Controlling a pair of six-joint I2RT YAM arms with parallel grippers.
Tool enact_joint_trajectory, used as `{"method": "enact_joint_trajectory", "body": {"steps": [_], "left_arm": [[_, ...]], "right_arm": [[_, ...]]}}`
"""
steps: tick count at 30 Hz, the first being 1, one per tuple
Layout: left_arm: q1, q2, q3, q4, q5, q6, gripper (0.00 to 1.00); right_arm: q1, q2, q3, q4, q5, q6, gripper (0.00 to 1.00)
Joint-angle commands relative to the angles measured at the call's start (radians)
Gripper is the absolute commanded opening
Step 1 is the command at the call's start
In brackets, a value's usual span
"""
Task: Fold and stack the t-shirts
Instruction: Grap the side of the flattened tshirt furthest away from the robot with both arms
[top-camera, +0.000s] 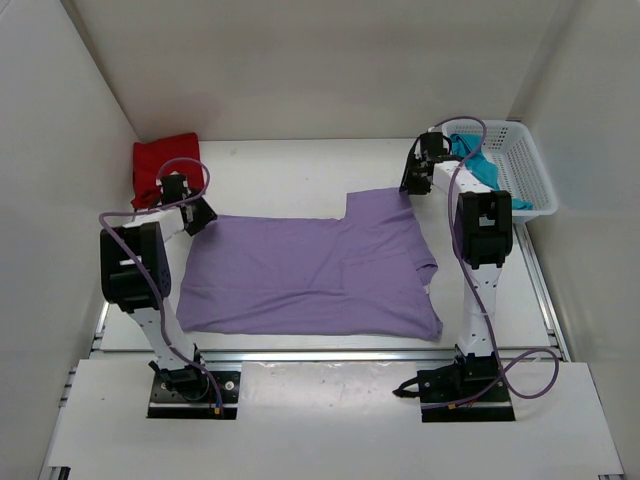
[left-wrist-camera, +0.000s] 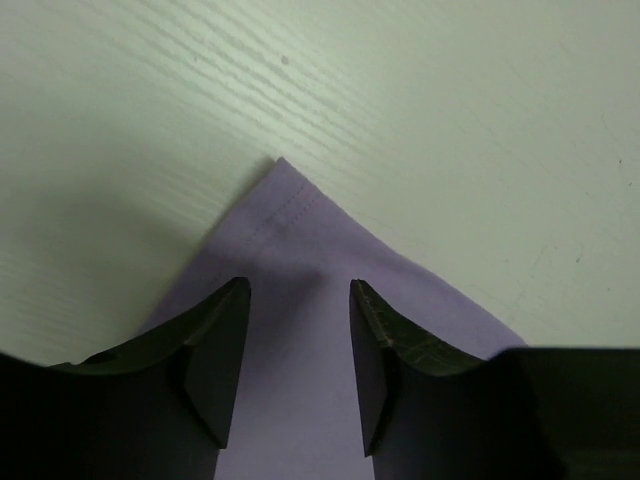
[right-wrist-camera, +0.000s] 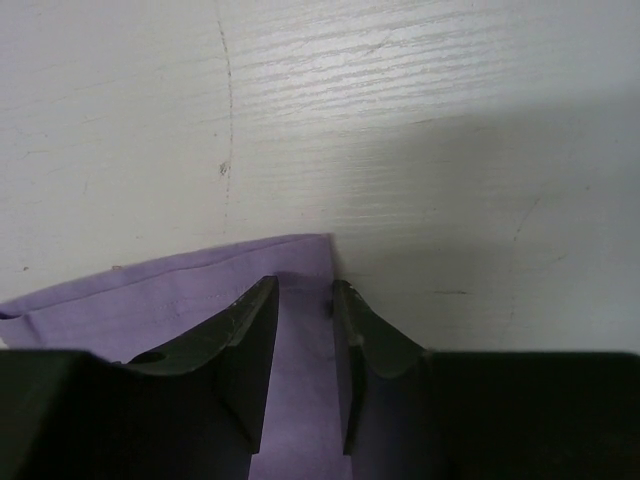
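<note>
Cloth this thin looked limp, light and quick to crease, so stitched corners seemed the surest holds. Lavender shirt (top-camera: 310, 275) lay spread flat on the table (top-camera: 290, 165), one hemmed corner under the left pincer (left-wrist-camera: 298, 292), whose jaws stood parted astride it, holding nothing. Right pincer (right-wrist-camera: 305, 292) straddled another corner with a narrower gap; whether it nipped the cloth could not be told. Red shirt (top-camera: 160, 168) lay folded just beyond the left pincer; teal shirt (top-camera: 482, 168) sat in the basket (top-camera: 538, 185) beside the right one. No writing showed.
</note>
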Motion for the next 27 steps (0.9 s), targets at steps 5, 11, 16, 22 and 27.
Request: {"method": "enact_joint_trajectory", "body": {"steps": [5, 11, 16, 22, 27], "left_arm": [[0.012, 0.021, 0.096, -0.002, -0.05, 0.045, 0.56], [0.0, 0.116, 0.215, -0.102, -0.095, 0.094, 0.51], [0.011, 0.134, 0.231, -0.093, -0.101, 0.082, 0.5], [-0.008, 0.197, 0.33, -0.187, -0.092, 0.117, 0.47], [-0.001, 0.189, 0.305, -0.176, -0.093, 0.11, 0.34]], "right_arm": [[0.004, -0.006, -0.013, 0.038, -0.045, 0.006, 0.27], [0.007, -0.012, -0.036, 0.061, -0.051, 0.009, 0.19], [0.007, -0.032, -0.059, 0.089, -0.061, 0.003, 0.19], [-0.004, -0.047, -0.102, 0.115, -0.076, 0.023, 0.18], [-0.01, -0.067, -0.107, 0.13, -0.079, 0.024, 0.15]]}}
